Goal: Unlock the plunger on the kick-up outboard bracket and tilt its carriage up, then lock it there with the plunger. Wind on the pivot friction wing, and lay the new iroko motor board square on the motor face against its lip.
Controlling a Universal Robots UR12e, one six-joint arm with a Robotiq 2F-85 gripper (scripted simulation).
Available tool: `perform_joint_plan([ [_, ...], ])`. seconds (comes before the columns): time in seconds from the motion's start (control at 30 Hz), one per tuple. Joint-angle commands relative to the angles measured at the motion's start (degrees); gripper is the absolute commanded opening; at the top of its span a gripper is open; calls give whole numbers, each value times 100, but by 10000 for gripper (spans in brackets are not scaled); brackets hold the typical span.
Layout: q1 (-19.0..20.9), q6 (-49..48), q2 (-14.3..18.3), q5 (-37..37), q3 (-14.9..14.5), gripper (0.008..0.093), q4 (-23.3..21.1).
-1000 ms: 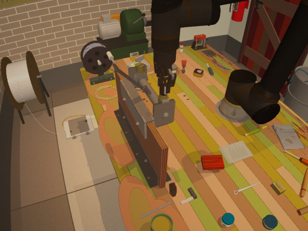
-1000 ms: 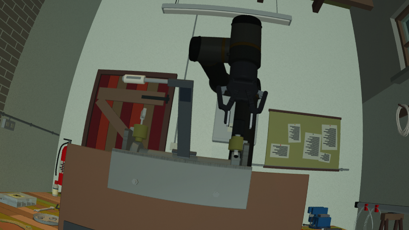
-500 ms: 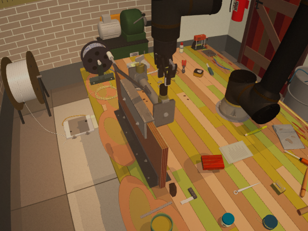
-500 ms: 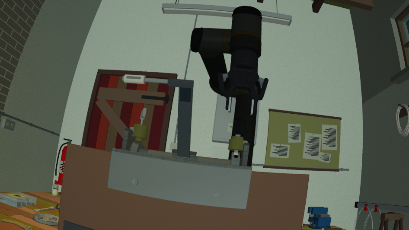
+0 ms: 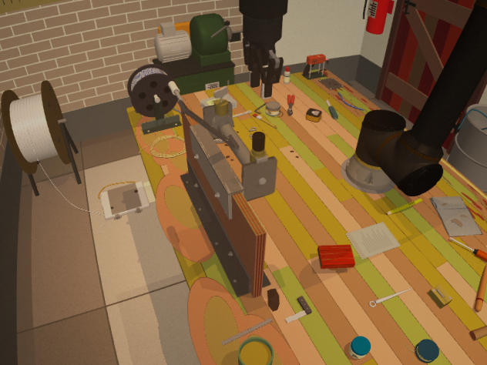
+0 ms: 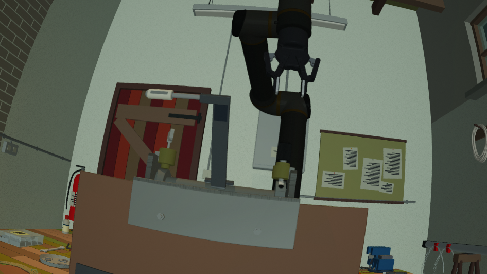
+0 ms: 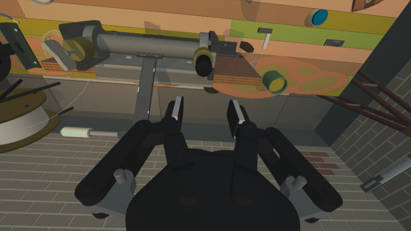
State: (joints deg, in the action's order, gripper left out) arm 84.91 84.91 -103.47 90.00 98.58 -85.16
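The outboard bracket (image 5: 224, 165) is clamped on a brown transom board (image 5: 236, 220) at the bench's left edge. Its grey pivot tube (image 7: 146, 46) runs between two olive collars. The black plunger knob (image 5: 258, 142) stands on the near collar beside a grey side plate (image 5: 259, 177). The pivot friction wing (image 5: 221, 93) sits on the far collar. A long arm with a white handle (image 6: 160, 93) rises from the bracket. My gripper (image 5: 264, 80) hangs high above the bracket, open and empty. A red-brown board (image 5: 335, 256) lies flat on the bench.
An olive tin (image 5: 255, 350) stands at the bench's near edge. A rope reel (image 5: 33, 127) stands on the floor to the left. A dark cable drum (image 5: 151, 92) and a green motor (image 5: 196, 47) are behind the bracket. Small tools, papers and a try square (image 5: 299, 309) lie scattered on the bench.
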Motion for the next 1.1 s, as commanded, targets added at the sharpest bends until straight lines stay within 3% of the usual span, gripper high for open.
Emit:
perform_joint_plan([
  [0.0,0,0,4,0,-54,580,45],
  [0.37,0,0,49,0,-462,580,415],
  [1.07,0,0,53,0,-504,580,449],
])
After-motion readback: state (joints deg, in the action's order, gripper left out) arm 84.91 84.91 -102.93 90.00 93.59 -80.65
